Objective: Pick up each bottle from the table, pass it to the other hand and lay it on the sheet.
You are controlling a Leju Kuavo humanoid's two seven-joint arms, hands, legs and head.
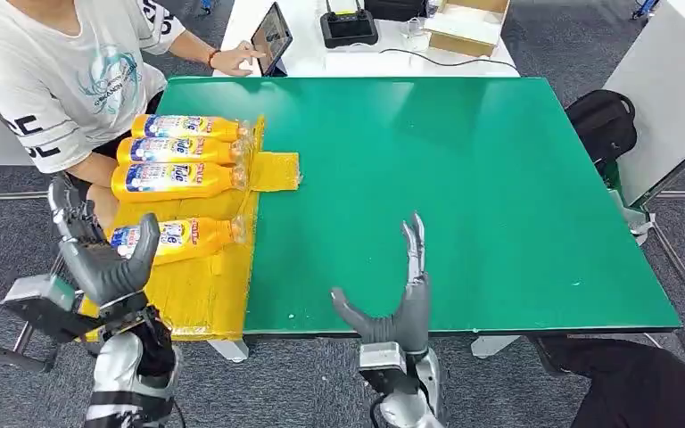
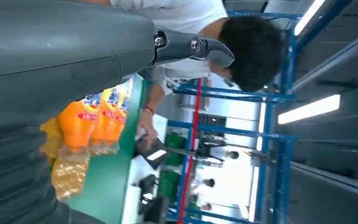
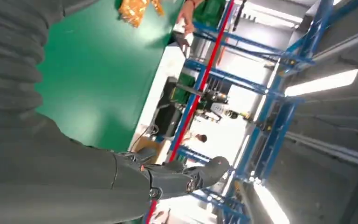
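Your left hand hangs spread and empty beside the yellow sheet, just in front of the nearest of four bottles lying there. Your right hand stands upright, fingers apart, holding nothing, over the green table. A person crowds the far-left corner, tapping a tablet.

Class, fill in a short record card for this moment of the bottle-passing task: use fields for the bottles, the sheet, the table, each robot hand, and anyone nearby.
bottles: four orange bottles lying on their sides, caps toward the green surface
sheet: yellow sheet over the table's left end, under the bottles
table: green table, no bottle on the green part
left hand: left hand raised over the sheet near the nearest bottle, holding nothing
right hand: right hand open at the near edge, fingers pointing away
nearby: person seated, touching a tablet
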